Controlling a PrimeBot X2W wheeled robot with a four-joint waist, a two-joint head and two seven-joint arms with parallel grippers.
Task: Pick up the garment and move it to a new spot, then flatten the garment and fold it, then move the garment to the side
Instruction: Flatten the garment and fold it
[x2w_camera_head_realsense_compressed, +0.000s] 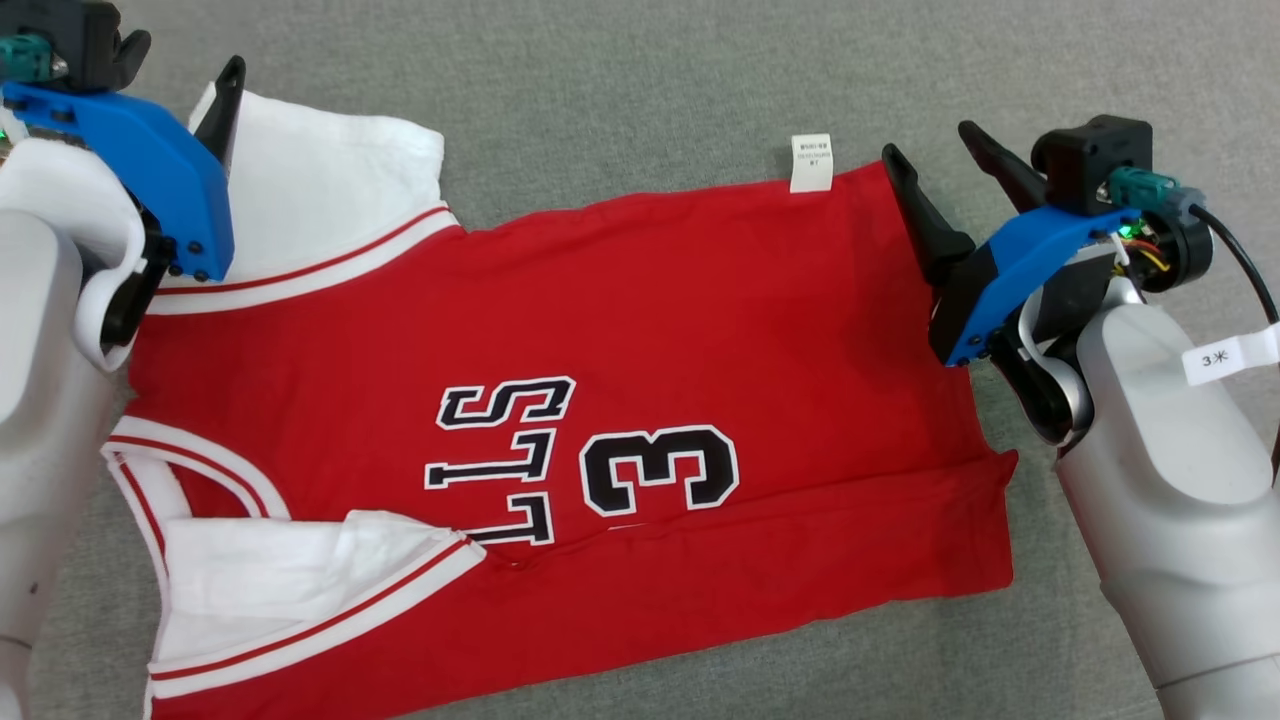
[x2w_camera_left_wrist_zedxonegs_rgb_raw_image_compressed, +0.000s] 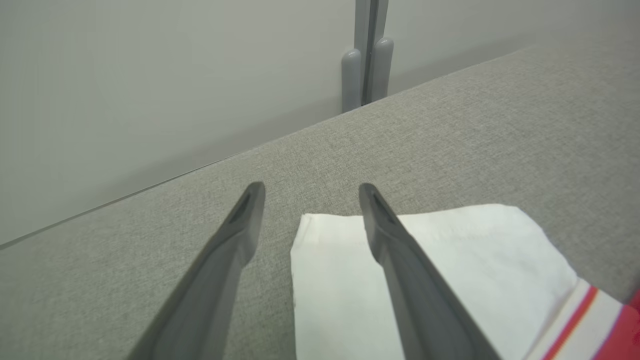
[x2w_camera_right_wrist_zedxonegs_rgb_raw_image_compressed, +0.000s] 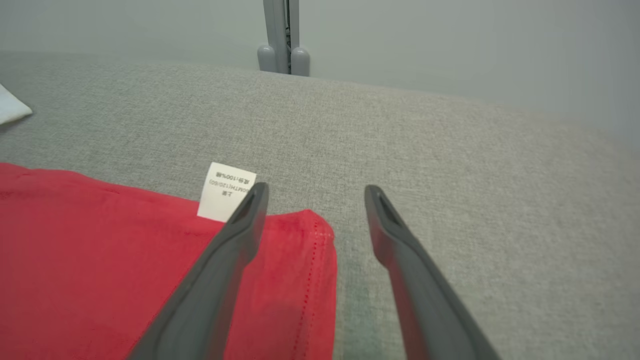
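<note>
The garment (x2w_camera_head_realsense_compressed: 620, 330) is a red jersey with white sleeves and black "3" lettering, lying on the grey cloth surface (x2w_camera_head_realsense_compressed: 620, 90) with its near side folded over onto the front. A white care label (x2w_camera_head_realsense_compressed: 811, 162) sticks out at its far edge. My left gripper (x2w_camera_left_wrist_zedxonegs_rgb_raw_image_compressed: 311, 189) hovers open above the far white sleeve (x2w_camera_left_wrist_zedxonegs_rgb_raw_image_compressed: 450, 260), with one finger over the sleeve's edge and the other over bare cloth. My right gripper (x2w_camera_head_realsense_compressed: 928, 140) is open over the jersey's far right corner (x2w_camera_right_wrist_zedxonegs_rgb_raw_image_compressed: 300, 250), its left finger (x2w_camera_right_wrist_zedxonegs_rgb_raw_image_compressed: 220, 270) above the red fabric beside the label (x2w_camera_right_wrist_zedxonegs_rgb_raw_image_compressed: 226, 191). Nothing is held.
The grey surface ends at a pale wall with a grey post (x2w_camera_left_wrist_zedxonegs_rgb_raw_image_compressed: 367, 55) at its far edge, the same post (x2w_camera_right_wrist_zedxonegs_rgb_raw_image_compressed: 282, 35) showing in the right wrist view. Bare cloth (x2w_camera_head_realsense_compressed: 1100, 60) lies beyond and to the right of the jersey. A black cable (x2w_camera_head_realsense_compressed: 1245, 260) trails from my right wrist.
</note>
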